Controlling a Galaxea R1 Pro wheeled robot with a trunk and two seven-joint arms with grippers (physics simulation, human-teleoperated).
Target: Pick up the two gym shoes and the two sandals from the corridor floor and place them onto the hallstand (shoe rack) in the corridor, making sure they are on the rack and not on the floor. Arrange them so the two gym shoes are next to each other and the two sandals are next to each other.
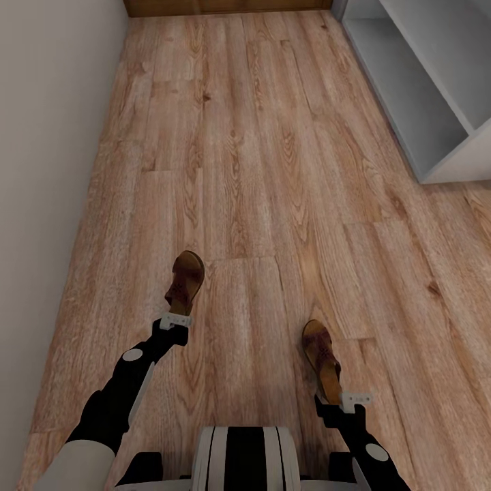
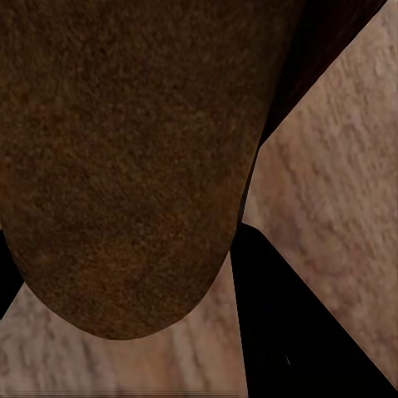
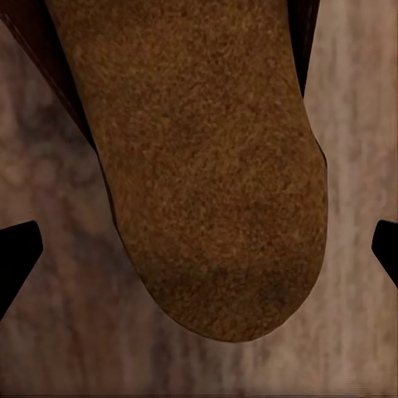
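Two sandals on the floor [image 1: 273, 136]: left sandal [image 1: 186, 279] at left gripper [image 1: 176, 320], right sandal [image 1: 322, 358] at right gripper [image 1: 346, 401]; cannot tell whether either claw is closed. One rack [image 1: 436, 88] far right.

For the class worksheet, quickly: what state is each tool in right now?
Left tool: at a sandal; open or closed cannot be told.
Right tool: open, straddling the other sandal, not gripping it.

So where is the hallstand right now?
In the head view the hallstand stands at the upper right of the corridor floor, well ahead of both sandals.
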